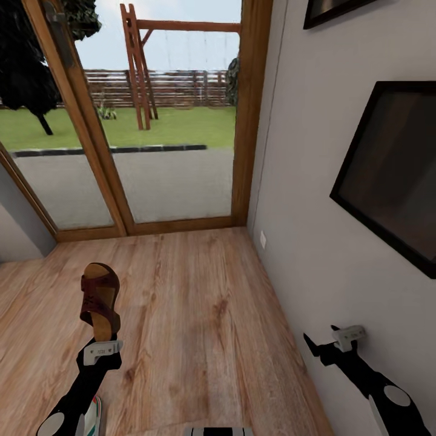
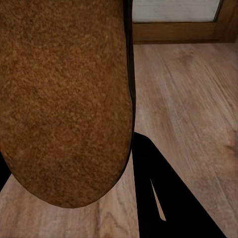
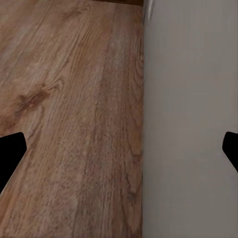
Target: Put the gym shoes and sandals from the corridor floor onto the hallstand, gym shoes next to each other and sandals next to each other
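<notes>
Reddish-brown leather up in the air: from the head view, the left gripper (image 1: 103, 339) is clamped on one sandal (image 1: 100, 298), holding it upright by its heel end, toe pointing up, perforated strap facing us and the tan sole edge showing. There's a small grey tag on the gripper housing with tiny print, too small to read. Down by the left arm, at the frame's bottom edge, a sliver of a white gym shoe (image 1: 92, 418) with green and red on it lies on the corridor floor (image 1: 200, 315). Ahead stands a wood-framed glass door (image 1: 151, 121) with lawn and a swing frame outside. On the grey wall (image 1: 315, 181) at the right hang dark framed pictures (image 1: 393, 175). The right gripper (image 1: 330, 340) hangs close to that wall, carrying nothing.

Left wrist view now: the sandal's tan sole (image 2: 64, 99) looms close, grainy, with one dark finger (image 2: 168, 198) beside it and plank floor beyond.

Right wrist view: two black fingertips (image 3: 11, 153) set wide apart, floor (image 3: 74, 124) meeting wall (image 3: 193, 124) between them.
</notes>
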### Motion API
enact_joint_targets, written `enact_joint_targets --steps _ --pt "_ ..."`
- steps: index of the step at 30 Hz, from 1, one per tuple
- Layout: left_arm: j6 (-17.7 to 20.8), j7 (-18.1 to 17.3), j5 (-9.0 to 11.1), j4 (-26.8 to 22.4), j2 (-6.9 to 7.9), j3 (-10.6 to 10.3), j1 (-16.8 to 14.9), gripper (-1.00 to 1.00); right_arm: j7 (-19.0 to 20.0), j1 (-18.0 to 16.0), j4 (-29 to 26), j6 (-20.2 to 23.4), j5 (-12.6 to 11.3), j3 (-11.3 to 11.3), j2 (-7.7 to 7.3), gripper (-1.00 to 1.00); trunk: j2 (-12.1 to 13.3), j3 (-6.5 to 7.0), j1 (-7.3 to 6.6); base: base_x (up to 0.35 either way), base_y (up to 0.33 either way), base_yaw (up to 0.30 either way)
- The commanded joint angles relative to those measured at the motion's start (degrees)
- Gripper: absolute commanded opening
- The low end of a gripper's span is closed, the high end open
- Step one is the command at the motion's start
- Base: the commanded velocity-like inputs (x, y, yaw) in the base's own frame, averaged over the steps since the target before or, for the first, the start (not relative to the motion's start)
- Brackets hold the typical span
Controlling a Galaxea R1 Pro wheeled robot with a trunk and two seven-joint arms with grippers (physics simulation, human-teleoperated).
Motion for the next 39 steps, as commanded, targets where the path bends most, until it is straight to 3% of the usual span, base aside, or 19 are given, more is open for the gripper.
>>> enact_joint_targets --steps 1,29,34,39 --pt "-0.28 -0.36 -0.78 -0.02 -0.08 0.29 -0.06 -1.00 0.17 -0.04 -0.07 0.41 0.24 -2.71 0.01 1.00 -0.02 -0.04 0.00 0.263 0.000 0.000" --pt "-0.32 -0.38 -0.78 0.07 -0.08 0.22 -0.05 -1.00 0.24 -0.05 0.17 0.42 0.21 -2.55 0.01 1.00 -0.02 -0.04 0.00 0.144 -0.030 0.037" --pt "-0.38 -0.38 -0.78 0.07 -0.08 0.10 -0.04 -1.00 0.33 -0.05 2.22 0.39 0.30 1.34 2.28 1.00 -0.02 -0.04 0.00 0.031 0.000 0.000" --pt "-0.40 -0.36 -0.78 0.07 -0.08 0.14 -0.03 -1.00 0.38 -0.05 3.81 0.31 0.26 4.18 3.31 1.00 -0.02 -0.04 0.00 0.004 0.000 0.000"
